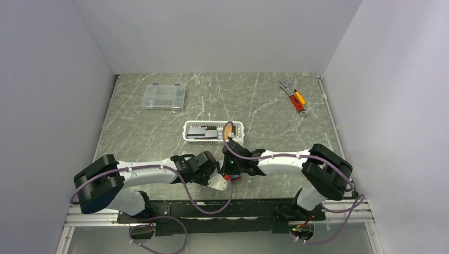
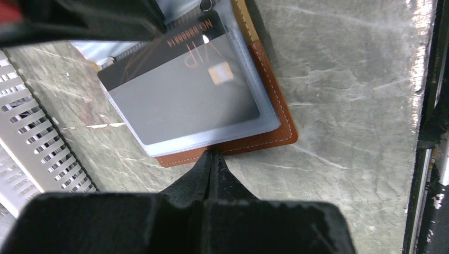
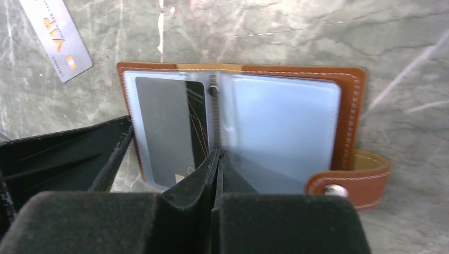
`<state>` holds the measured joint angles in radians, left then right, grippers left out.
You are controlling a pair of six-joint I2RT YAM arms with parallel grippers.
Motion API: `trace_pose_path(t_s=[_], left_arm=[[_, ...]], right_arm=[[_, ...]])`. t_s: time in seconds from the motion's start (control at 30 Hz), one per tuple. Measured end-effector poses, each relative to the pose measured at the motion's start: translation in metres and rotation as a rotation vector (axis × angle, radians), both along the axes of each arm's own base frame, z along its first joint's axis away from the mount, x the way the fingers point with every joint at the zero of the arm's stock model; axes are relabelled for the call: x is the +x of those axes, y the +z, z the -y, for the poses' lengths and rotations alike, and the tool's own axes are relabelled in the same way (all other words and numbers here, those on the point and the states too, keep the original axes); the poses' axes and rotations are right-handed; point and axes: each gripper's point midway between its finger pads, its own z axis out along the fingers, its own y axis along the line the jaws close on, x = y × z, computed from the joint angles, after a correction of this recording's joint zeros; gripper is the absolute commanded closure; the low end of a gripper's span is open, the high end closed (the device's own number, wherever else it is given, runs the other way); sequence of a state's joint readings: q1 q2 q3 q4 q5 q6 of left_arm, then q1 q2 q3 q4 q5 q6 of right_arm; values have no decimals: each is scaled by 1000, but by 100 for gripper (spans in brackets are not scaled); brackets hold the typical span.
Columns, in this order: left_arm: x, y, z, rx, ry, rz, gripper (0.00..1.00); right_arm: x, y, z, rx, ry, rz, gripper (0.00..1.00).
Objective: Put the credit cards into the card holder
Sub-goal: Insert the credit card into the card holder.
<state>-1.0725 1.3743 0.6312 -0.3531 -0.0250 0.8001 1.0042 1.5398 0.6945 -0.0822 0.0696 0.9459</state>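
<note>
Marbled grey surface (image 1: 265, 106) between white walls; both arms reach inward from the near edge and meet just ahead of their bases.

Nearest, the left claw (image 2: 210, 159) is pressed together with nothing in it. Its tips are at the brown rim of the holder (image 2: 275, 132); whether they bear down on it I cannot tell. The holder lies open and flat between the two claws, pale sleeves up, with the snap tab (image 3: 349, 180) off to one side. The right claw (image 3: 218, 156) is likewise together and empty, its tips over the spine fold.

A black card (image 2: 159, 58) sits mostly inside one sleeve, with a dark strip uncovered toward the fold. I judge the step in hand to be seating this card.

To do it well, use the right tips as a blunt pusher on that bare edge, kept low and level and driving away from the spine. The left claw should pin the rim so the holder cannot skid. Pressing on the sleeve mouth would likely pinch it shut.

Beyond the holder, a pale card (image 3: 55, 37) lies loose on the surface nearby. Farther out, a white basket (image 1: 212, 141) holds more cards. A clear box (image 1: 164, 97) and some tools (image 1: 294, 98) lie far back.
</note>
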Motion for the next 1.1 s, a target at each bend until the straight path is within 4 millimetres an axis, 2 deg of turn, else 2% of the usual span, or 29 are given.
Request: trace_pose_path(t_s=[0.1,0.33,0.6,1.0,1.07,1.1], left_arm=[[0,0,0,-3,0,2,100],[0,0,0,-3,0,5,100],[1,0,0,1,-12,11,100],[-1,1,-1,7,-29,11,100],[-1,1,-1,7,-30,11,98],[-1,2,-2,7,-30,11,96]], right_arm=[[-2,2,-8,0,26,9,100],[-11,2,-11,-14,71,16,100],[-11,5,-2,3,64,23,100],[0,26,-27,50,96,53,100],[4,30,-28,53,95,61,91],[7,33,-26,55,91,65,81]])
